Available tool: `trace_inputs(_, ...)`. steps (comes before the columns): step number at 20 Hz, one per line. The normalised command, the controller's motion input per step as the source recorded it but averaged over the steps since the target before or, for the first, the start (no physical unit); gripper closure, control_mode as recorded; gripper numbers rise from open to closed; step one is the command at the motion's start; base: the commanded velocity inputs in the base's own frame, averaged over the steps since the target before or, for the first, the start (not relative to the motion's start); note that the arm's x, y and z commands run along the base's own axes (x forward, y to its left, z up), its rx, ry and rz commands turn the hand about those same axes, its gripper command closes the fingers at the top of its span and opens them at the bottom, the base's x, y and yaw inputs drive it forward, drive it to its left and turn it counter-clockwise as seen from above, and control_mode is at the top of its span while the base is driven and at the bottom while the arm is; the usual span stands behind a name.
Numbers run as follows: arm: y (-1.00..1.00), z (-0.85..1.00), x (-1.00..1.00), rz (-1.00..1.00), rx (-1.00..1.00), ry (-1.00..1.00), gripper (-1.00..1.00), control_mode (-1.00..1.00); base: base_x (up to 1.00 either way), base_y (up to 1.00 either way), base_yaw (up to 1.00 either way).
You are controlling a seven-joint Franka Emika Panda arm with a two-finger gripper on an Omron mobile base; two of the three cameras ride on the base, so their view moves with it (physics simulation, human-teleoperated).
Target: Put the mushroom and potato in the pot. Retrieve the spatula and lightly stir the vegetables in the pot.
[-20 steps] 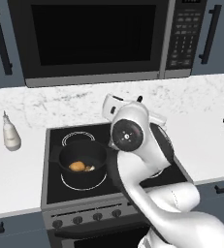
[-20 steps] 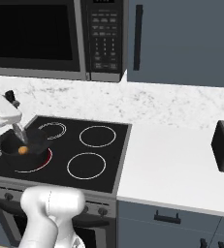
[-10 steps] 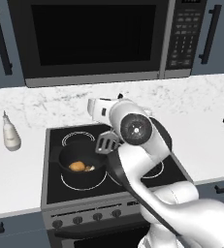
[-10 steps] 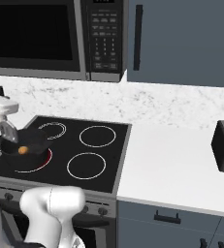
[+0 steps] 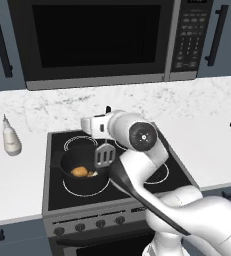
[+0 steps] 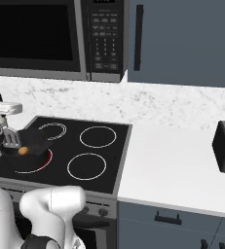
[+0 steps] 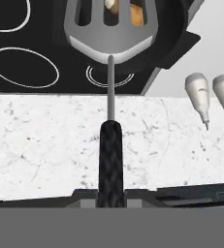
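Silver spatula (image 5: pixel 104 156), one, clamped in my gripper (image 5: pixel 106 131); one pot (image 5: pixel 69 167) holds one potato (image 5: pixel 79 171), one mushroom (image 5: pixel 92 174); I read no writing.

Silver-grey spatula (image 7: pixel 111 29), black pot (image 5: pixel 69 176), orange potato (image 5: pixel 79 171).

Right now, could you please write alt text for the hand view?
The gripper holds a spatula by its black handle, the slotted head over the dark pot on the stove. Two pale bottles stand on the white counter.
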Motion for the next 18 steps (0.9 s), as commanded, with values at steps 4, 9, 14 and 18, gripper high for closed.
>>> trace_inputs(4,0.19,-0.42,0.12,0.21,-0.11,0.0,1.0,-1.0,0.0,0.0,0.0)
trace_inputs(9,0.3,-0.29,0.09,0.18,-0.07,0.0,1.0,-1.0,0.0,0.0,0.0)
trace_inputs(14,0.2,-0.3,0.15,0.15,-0.06,0.02,1.0,-1.0,0.0,0.0,0.0)
trace_inputs(18,0.14,-0.39,0.21,0.14,-0.06,0.03,1.0,-1.0,0.0,0.0,0.0)
